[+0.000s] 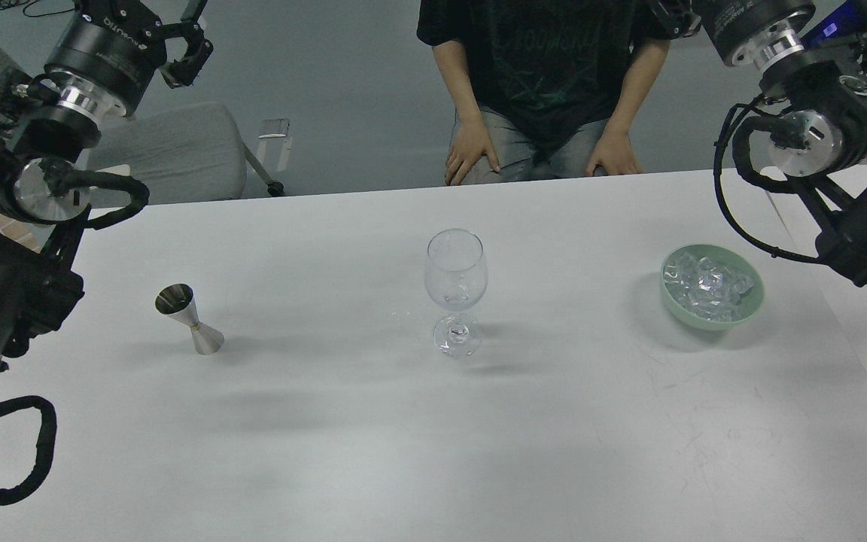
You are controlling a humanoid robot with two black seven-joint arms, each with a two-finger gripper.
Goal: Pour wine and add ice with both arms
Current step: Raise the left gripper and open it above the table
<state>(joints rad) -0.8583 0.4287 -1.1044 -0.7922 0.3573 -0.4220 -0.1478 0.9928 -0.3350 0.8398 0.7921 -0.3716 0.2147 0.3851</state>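
A clear wine glass (456,271) stands upright at the table's middle, and no coloured liquid shows in it. A steel jigger (188,318) stands to its left; no wine shows, and I cannot see into the jigger's cup. The ice (707,285) lies piled in a pale green bowl (749,312) on the right. My left gripper (191,38) hangs high at the top left, far from the jigger, its fingers apart and holding nothing. My right arm (802,135) rises at the top right. The dark body of the right gripper (673,16) shows at the top edge.
A person sits behind the table's far edge, with hands (471,154) resting on the knees. A grey chair (177,154) stands behind the table on the left. The white table (433,452) reaches toward me in front of the glass.
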